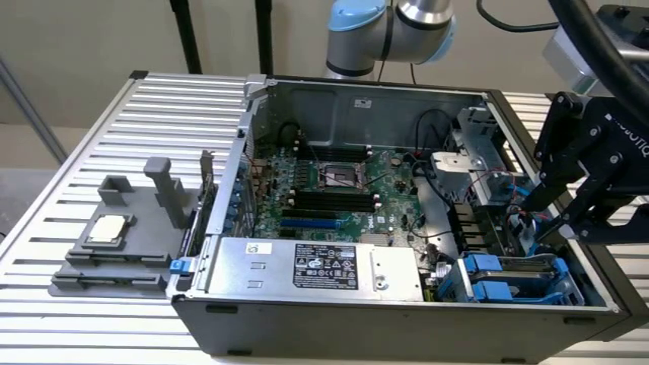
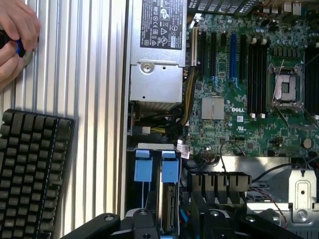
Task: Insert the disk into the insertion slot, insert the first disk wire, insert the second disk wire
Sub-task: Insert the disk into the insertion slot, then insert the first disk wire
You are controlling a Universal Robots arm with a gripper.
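Insertion of the disk (image 2: pixel 168 206) is judged done: it is seen seated in the slot (image 1: pixel 563 289) at a corner of the case (image 1: pixel 406 319). Wire work is taken to be in hand, the gripper (image 1: pixel 545 224), spread and empty, being held close to the blue wires (image 1: pixel 515 220) beside the slot. A square pinch on one wire's plug and close alignment with the disk's end are called for.
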